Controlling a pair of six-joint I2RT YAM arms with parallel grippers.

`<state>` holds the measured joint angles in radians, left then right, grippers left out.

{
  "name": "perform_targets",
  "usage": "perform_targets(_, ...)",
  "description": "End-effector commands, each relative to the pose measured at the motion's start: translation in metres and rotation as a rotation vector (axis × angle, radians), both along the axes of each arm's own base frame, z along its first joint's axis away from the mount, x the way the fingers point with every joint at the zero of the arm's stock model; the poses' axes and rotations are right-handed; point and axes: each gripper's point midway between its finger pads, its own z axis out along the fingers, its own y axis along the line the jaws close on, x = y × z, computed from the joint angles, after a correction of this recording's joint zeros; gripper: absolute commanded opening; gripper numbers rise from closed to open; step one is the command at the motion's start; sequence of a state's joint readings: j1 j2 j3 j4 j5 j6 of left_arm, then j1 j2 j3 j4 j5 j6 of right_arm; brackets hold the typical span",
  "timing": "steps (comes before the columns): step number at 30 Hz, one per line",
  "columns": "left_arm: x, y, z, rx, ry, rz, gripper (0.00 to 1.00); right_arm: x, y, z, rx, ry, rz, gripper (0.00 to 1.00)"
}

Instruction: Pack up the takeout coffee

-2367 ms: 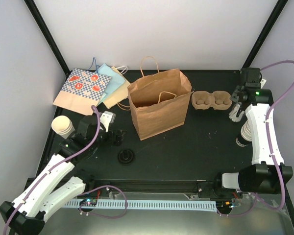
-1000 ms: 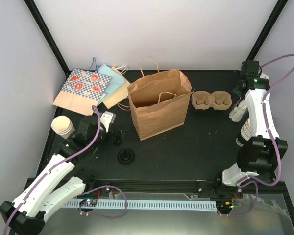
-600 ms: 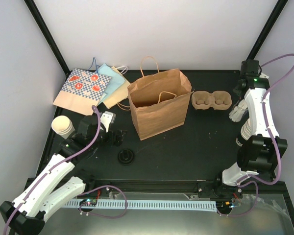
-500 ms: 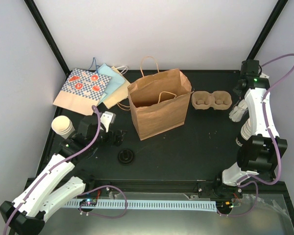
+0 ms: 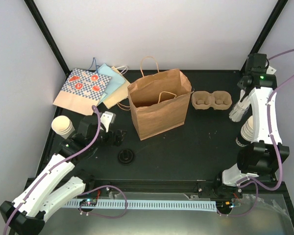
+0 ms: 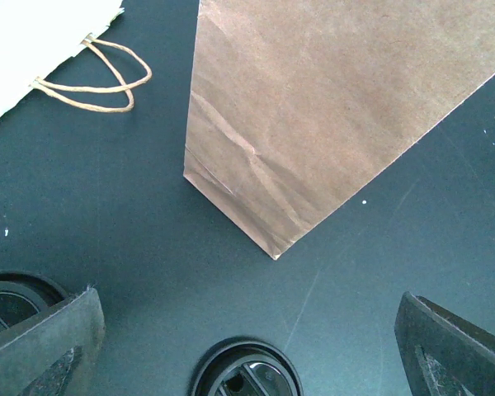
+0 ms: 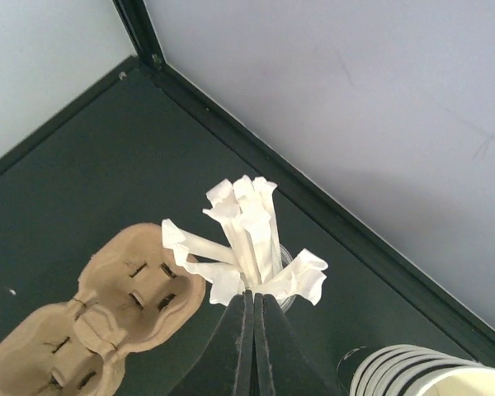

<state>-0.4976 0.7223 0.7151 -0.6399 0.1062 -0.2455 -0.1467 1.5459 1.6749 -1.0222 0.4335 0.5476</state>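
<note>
Sitting upper right in the overhead view: tan moulded-pulp carrier (image 5: pixel 212 100), two rounded hollows. Round black lid (image 5: pixel 126 156) lower centre. Right gripper (image 7: pixel 253 301) pressed together by crinkled white straws (image 7: pixel 247 223); left gripper (image 6: pixel 247 330) spread. Matte black table (image 5: pixel 196 142), pale walls (image 5: pixel 161 29).

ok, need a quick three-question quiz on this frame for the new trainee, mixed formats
1. True or false: both hollows of the cup carrier are empty.
2. The right gripper has its shut fingertips at: A a spoon, B paper-wrapped straws, C a sponge.
3. Fill in: the left gripper has its jaws standing ____.
Key: 1 true; 2 B; 3 open.
</note>
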Motion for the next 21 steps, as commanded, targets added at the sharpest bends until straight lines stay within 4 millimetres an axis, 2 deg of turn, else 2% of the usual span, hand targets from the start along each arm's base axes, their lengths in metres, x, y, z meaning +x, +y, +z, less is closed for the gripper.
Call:
perform_targets(1,0.003,0.0,0.002,0.001,-0.012,-0.001,0.99,-0.015,-0.002,0.038,-0.021,-0.063,-0.009,0.01)
perform_targets(12,0.003,0.0,0.002,0.002,-0.01,-0.001,0.99,-0.051,0.02,0.115,0.005,-0.232,0.086,0.01)
perform_targets(21,0.003,0.0,0.001,0.005,-0.006,0.001,0.99,-0.083,0.054,0.182,0.045,-0.422,0.244,0.01)
